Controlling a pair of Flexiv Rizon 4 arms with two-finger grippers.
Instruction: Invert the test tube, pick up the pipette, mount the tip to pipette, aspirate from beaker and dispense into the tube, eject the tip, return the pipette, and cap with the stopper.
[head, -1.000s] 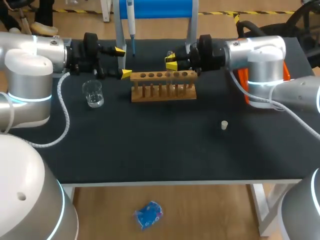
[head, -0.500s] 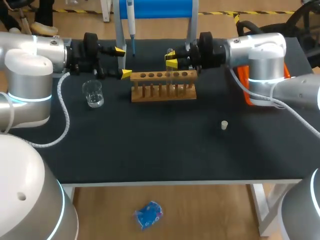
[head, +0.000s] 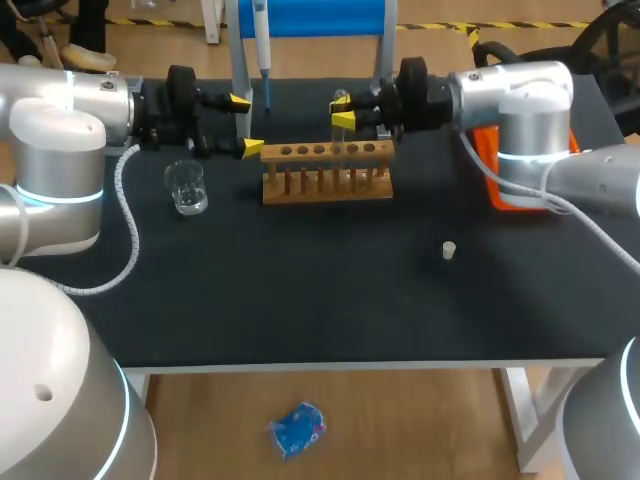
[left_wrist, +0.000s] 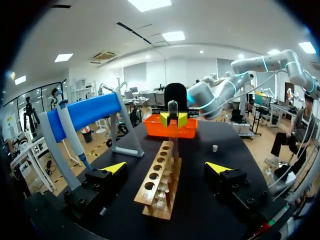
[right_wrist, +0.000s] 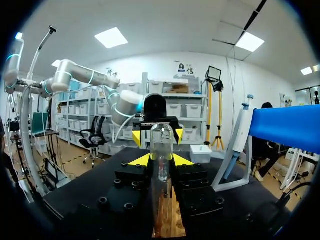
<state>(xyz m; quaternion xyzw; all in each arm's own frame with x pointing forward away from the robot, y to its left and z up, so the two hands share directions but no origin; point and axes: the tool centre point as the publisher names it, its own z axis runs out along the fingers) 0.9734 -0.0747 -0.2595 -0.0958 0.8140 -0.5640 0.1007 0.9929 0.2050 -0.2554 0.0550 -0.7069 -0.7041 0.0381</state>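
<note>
Step 1 judged underway: test tube (head: 340, 135) is clamped upside down by right tool (head: 342, 118) at wooden rack (head: 327, 185). Left tool (head: 246, 124) is spread open, empty. Pipette (head: 262, 40) is hung on stand (head: 310, 18), stopper (head: 449, 249) is left on bench (head: 300, 290); later steps are untouched.

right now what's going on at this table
The right pincer is shut on a glass tube, holding it upside down over the wooden rack. The left pincer is open and empty at the rack's left end. The pipette hangs on its blue stand, the beaker sits near the left pincer, and the small stopper lies alone on the black table.
</note>
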